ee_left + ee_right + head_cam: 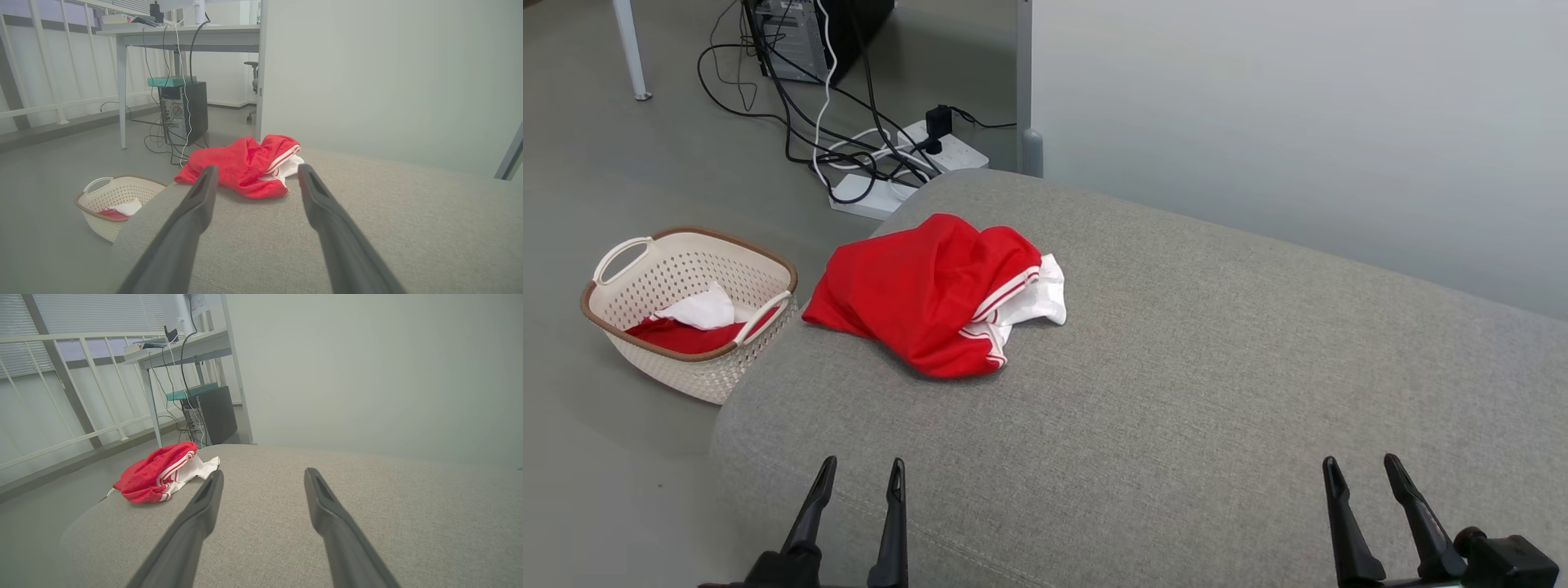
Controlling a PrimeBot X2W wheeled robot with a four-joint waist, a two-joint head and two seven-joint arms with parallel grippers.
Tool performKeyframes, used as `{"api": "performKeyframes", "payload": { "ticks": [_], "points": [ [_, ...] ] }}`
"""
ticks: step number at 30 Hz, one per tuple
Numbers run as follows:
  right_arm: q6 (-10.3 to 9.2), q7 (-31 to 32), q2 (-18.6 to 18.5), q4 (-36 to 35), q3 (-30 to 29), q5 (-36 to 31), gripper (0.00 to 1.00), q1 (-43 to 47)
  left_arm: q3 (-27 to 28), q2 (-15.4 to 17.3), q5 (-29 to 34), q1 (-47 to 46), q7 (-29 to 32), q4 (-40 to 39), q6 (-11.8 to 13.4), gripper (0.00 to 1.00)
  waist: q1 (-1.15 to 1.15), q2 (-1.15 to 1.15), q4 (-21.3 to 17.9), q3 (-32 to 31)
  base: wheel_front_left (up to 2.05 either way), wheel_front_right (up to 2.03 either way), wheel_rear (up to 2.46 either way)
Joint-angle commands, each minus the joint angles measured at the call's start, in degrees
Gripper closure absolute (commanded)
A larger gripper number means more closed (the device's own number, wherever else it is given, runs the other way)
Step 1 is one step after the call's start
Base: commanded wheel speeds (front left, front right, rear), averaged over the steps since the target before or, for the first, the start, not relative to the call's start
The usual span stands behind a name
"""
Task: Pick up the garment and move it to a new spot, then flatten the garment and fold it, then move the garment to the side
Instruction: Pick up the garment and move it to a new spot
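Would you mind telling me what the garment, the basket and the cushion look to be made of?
Garment: thin red cloth with white trim, soft folds, probably smooth synthetic knit.
Basket: cream moulded plastic, perforated walls, brown rim.
Cushion: grey woven upholstery, matte, heathered grain.

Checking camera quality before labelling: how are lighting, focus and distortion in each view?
Head view: soft even light, garment sharp, faint shadow beneath it on the cushion. Left wrist view: wide lens makes the left gripper loom large, soft-edged up close. Right wrist view: paler and hazy, wall washed out, right gripper slightly blurred, no glare.
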Motion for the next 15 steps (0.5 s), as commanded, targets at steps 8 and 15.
{"api": "performKeyframes", "payload": {
  "ticks": [8,15],
  "points": [
    [0.24,-0.6,-1.3,-1.3,2.3,-0.4,0.00,-2.2,1.7,-0.1,-1.8,-8.5,-0.6,-0.8,-0.1,0.00,0.00,0.00,-3.1,1.3,0.00,0.00,0.00],
    [0.24,-0.6,-3.0,-1.4,2.9,-0.2,0.00,-2.8,2.2,-0.1,-0.6,-16.2,-0.6,6.0,3.4,0.00,0.00,0.00,-7.5,3.1,0.00,0.00,0.00]
  ]
}}
